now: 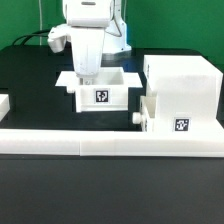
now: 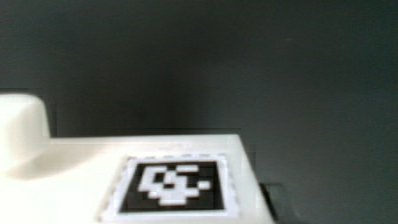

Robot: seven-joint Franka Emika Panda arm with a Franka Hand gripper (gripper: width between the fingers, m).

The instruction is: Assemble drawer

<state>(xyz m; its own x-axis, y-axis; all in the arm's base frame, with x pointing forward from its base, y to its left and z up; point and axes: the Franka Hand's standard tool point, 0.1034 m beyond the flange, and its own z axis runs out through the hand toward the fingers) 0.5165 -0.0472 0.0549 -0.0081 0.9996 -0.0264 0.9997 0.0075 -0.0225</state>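
Black tabletop [image 1: 30,85] fills the exterior view, a long low white rail [image 1: 110,140] crossing the lower frame. At centre, the gripper [image 1: 85,78] dips into an open white tray [image 1: 101,91] — whether its fingers are spread or closed cannot be told. Right of centre stands the cube casing [image 1: 185,85], with a knobbed tray [image 1: 160,117] at its left side. Wrist view: a tagged white surface [image 2: 107,160] — bottom of frame, against dark background.

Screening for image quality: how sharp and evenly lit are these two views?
Exterior view: fairly sharp, bright whites lose edge detail on the casing; tag on the tray readable. Wrist view: soft and blurred, tag fuzzy, dark background featureless, white knob smeared.
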